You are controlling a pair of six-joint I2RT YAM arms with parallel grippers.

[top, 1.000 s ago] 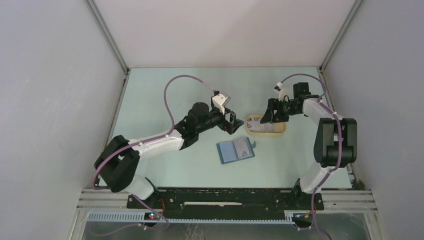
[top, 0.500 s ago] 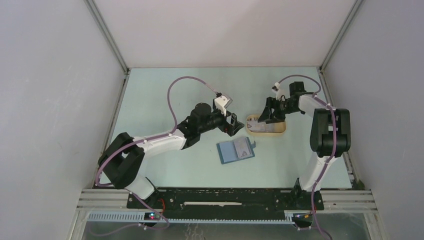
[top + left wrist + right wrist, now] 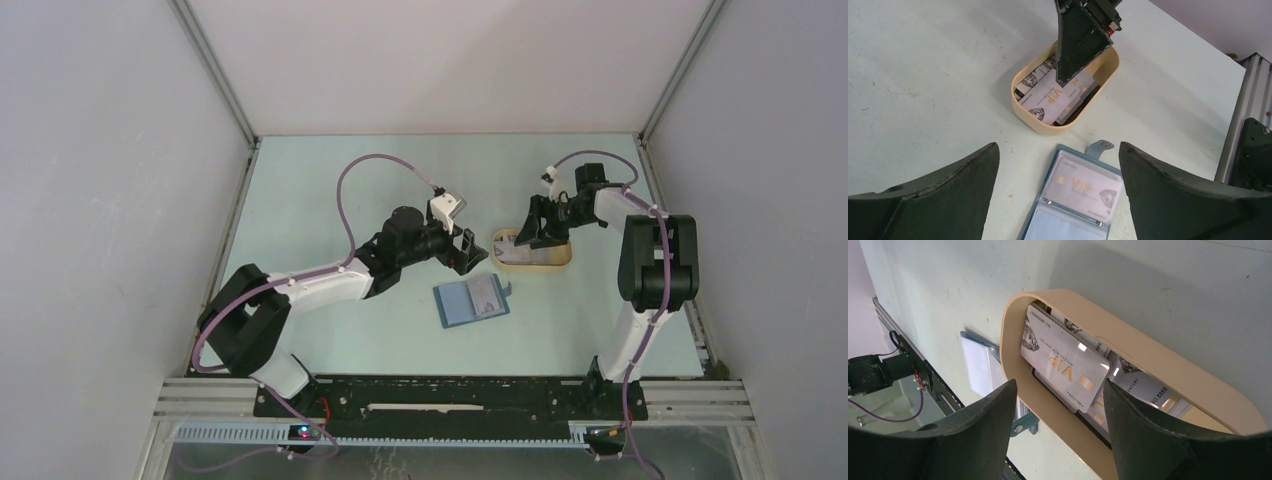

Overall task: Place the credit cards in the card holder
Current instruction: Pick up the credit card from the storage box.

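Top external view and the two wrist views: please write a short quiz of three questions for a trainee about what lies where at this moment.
1. True or false: the card holder lies shut.
2. Where does the right gripper hang? A: over the beige tray. B: over the card holder. C: over neither.
3. Fill in: the top credit card in the tray reads "___".

Key: 1 false, it lies open. 2 A. 3 VIP.
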